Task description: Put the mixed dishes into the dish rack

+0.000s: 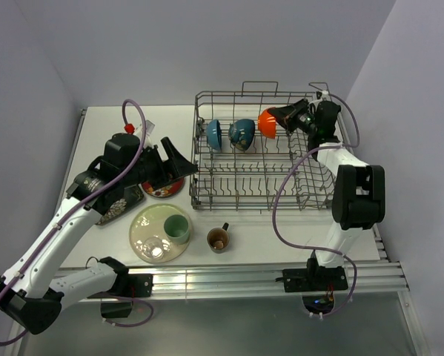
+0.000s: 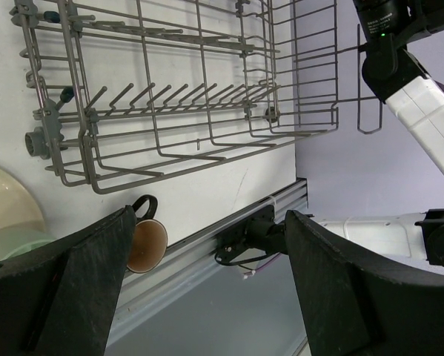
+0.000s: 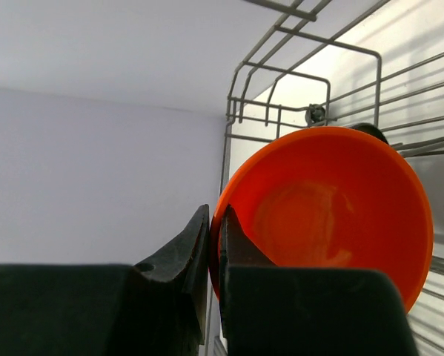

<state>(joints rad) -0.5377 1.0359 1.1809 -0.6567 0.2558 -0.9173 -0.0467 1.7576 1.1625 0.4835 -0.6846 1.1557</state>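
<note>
Pinched between the pressed-together fingers [image 3: 177, 259] of the right gripper [image 3: 214, 222] is the rim of the orange bowl [image 3: 325, 215], which is held on edge in the far row of the dish rack [image 1: 240, 199]; beside it a blue bowl [image 1: 214, 133] and a teal bowl [image 1: 242, 133] are stood on edge. Fingers [image 2: 88, 282] of the left gripper [image 2: 210, 219] are spread wide with nothing between them, by the red saucer [image 1: 162, 189]. Near the rack's front, a brown mug [image 1: 219, 238] and a cream plate [image 1: 141, 222] carrying a green cup [image 1: 176, 228] and a clear glass [image 1: 155, 248] are seen on the table [image 1: 281, 230].
</note>
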